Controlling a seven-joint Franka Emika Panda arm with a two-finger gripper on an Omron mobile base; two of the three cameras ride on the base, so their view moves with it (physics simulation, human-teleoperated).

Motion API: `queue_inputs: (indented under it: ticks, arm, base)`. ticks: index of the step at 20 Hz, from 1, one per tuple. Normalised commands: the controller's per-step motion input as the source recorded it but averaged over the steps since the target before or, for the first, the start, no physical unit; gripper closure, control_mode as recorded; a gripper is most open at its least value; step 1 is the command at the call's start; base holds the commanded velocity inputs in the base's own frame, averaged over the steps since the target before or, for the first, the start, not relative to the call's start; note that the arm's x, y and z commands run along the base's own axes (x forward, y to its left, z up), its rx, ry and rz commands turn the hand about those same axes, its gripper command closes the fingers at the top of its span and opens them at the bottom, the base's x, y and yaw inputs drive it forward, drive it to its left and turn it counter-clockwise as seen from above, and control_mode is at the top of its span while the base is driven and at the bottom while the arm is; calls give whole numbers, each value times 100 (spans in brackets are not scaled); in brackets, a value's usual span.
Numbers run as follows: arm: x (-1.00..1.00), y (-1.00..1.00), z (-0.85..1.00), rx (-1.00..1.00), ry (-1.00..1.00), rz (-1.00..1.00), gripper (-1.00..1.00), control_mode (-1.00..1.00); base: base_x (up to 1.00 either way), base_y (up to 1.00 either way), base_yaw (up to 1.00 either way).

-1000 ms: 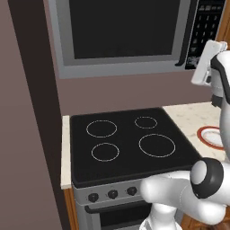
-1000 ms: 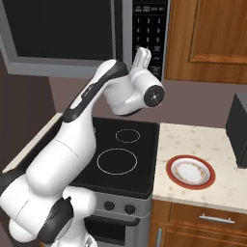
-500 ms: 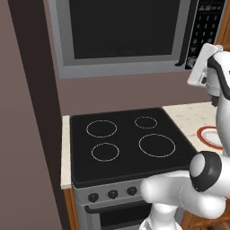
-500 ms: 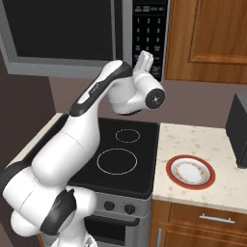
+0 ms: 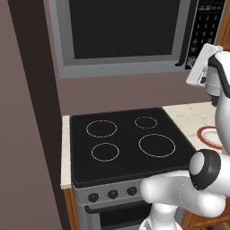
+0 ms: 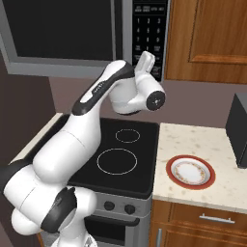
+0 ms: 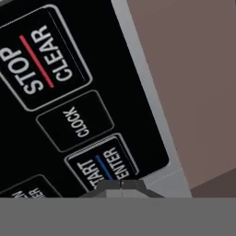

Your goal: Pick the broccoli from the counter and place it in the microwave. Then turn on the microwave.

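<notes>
The microwave [image 5: 121, 36] hangs above the stove with its dark glass door shut. The black keypad [image 6: 149, 29] is on its right side. My gripper [image 6: 146, 57] is raised to the keypad's lower rows. Seen from the hand, its shut fingertips [image 7: 120, 184] sit just under the START/ENTER button [image 7: 105, 165], with CLOCK [image 7: 76, 122] and STOP/CLEAR [image 7: 44, 60] further up. Nothing is held between the fingers. The broccoli is hidden. The beige counter [image 6: 198, 144] lies to the right of the stove.
A black glass cooktop [image 5: 126, 139] with white rings lies under the arm, with knobs along its front [image 5: 112, 194]. A red-rimmed white plate [image 6: 190, 171] sits on the counter. A dark appliance [image 6: 239, 130] stands at the right edge. Wooden cabinets [image 6: 207, 38] hang above.
The hand has edged closer to the keypad's lower buttons, and the arm's elbow has shifted slightly. The gripper has stayed shut.
</notes>
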Motion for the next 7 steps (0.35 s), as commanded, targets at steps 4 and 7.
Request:
queue_inputs:
  ticks: [4,7]
  arm:
    - [41,-28,0,7,0,0,100,-100]
    - [35,-29,0,8,0,0,100,-100]
  base:
    - [0,0,0]
    - [0,0,0]
